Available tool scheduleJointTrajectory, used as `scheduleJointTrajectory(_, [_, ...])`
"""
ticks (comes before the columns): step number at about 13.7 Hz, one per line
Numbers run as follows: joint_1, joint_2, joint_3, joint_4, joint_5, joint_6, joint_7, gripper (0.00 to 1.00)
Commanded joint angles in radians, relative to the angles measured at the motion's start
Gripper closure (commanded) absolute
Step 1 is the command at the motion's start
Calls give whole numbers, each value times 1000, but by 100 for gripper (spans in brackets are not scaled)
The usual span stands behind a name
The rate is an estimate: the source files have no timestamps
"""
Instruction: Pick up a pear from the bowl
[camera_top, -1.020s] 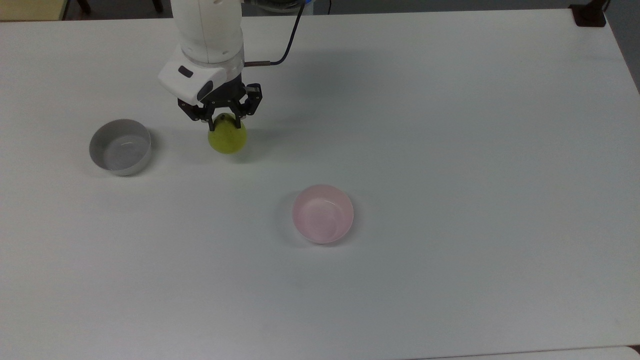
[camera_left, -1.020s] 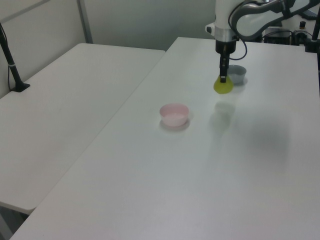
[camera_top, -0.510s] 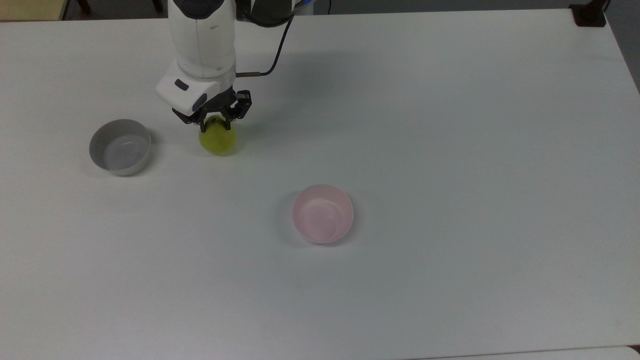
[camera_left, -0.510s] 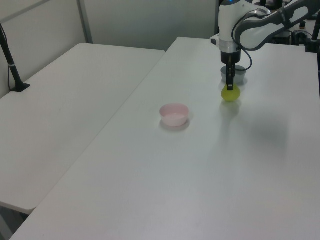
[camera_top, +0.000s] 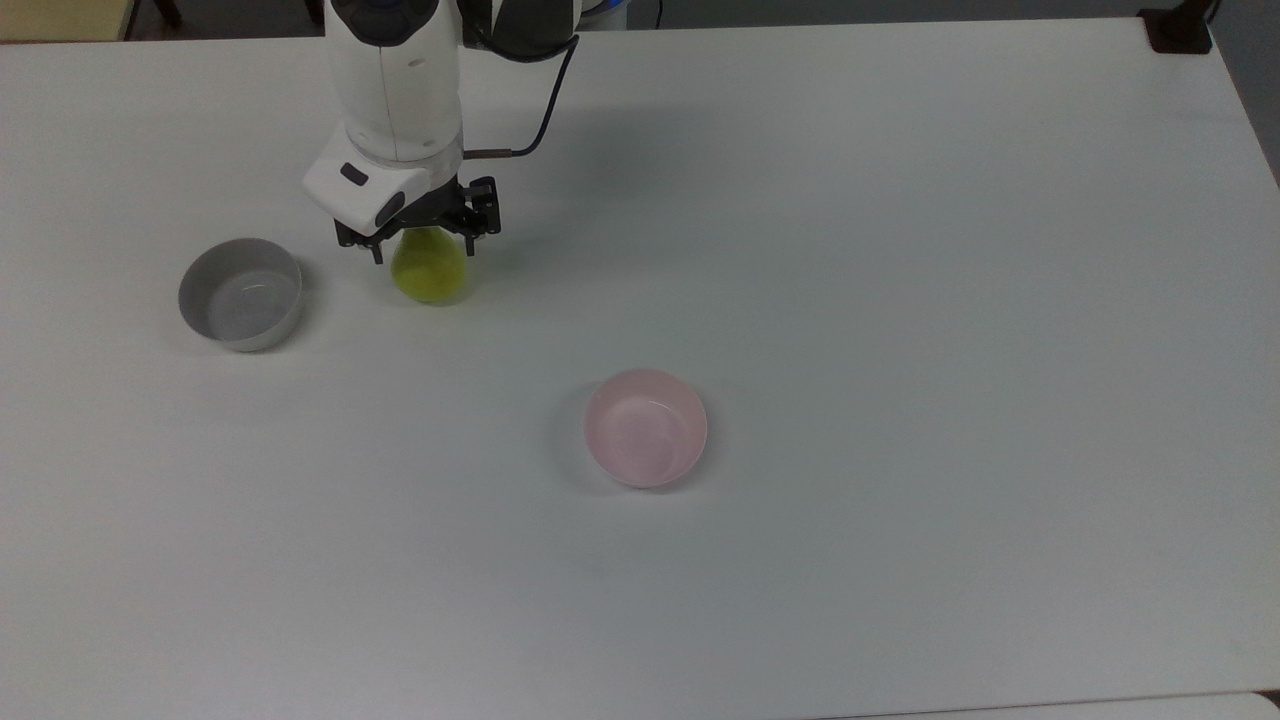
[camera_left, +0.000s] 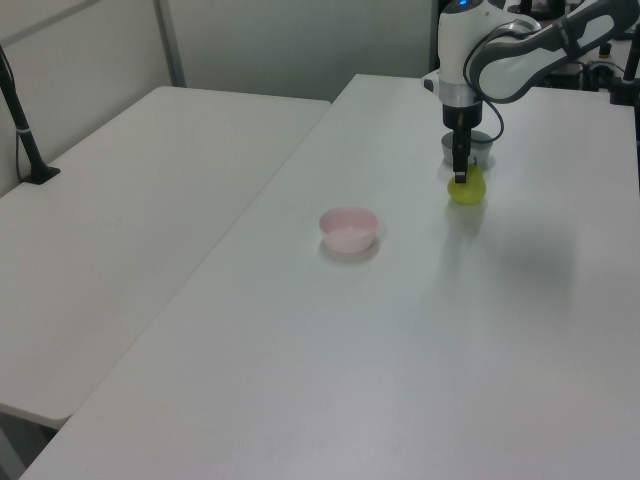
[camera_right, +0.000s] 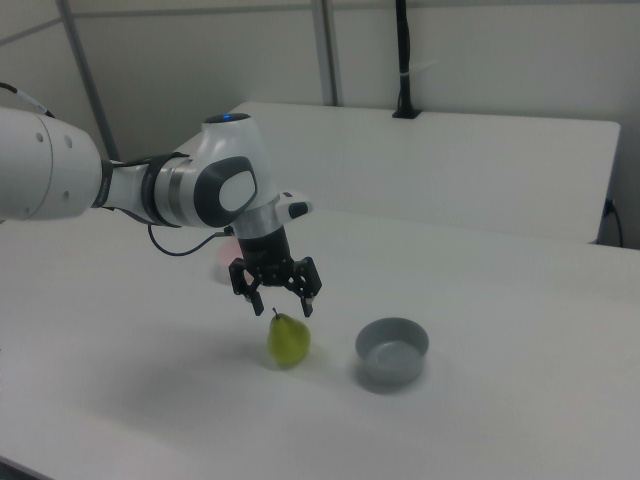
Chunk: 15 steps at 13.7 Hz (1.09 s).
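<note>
I find the pear (camera_right: 288, 340) standing upright on the white surface (camera_top: 900, 300), stem up, outside both bowls. In the right view the gripper (camera_right: 279, 304) hangs directly above it with its fingers (camera_right: 310, 300) spread wide to either side of the stem; they grip nothing, and I see a small gap between the fingertips and the fruit's top. In the top view the gripper (camera_top: 418, 240) covers the upper part of the pear (camera_top: 430, 272), so contact cannot be judged from there. In the left view the gripper (camera_left: 460, 176) sits at the pear's (camera_left: 466, 190) top, seen edge-on.

I note the pink bowl (camera_top: 646, 427) holds nothing and lies well apart from the pear, toward the top view's lower right. In the left view the pink bowl (camera_left: 349, 229) sits to the left view's left of the fruit. The grey bowl (camera_top: 241, 293) stands near the pear on the top view's left, not touching it; in the right view the grey bowl (camera_right: 392, 351) is just beside the pear on the right view's right, also holding nothing.
</note>
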Motion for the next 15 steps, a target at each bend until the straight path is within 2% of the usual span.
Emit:
scheduleJointTrajectory(1, [2, -17, 10, 45, -6, -71, -3, 0])
scheduleJointTrajectory(3, [9, -23, 16, 100, 0, -119, 8, 0])
scheduleJointTrajectory(6, [80, -23, 18, 184, 7, -155, 128, 0])
scheduleJointTrajectory(11, [192, -53, 17, 232, 50, -187, 266, 0])
scheduleJointTrajectory(15, [279, -95, -9, 249, 75, -262, 367, 0])
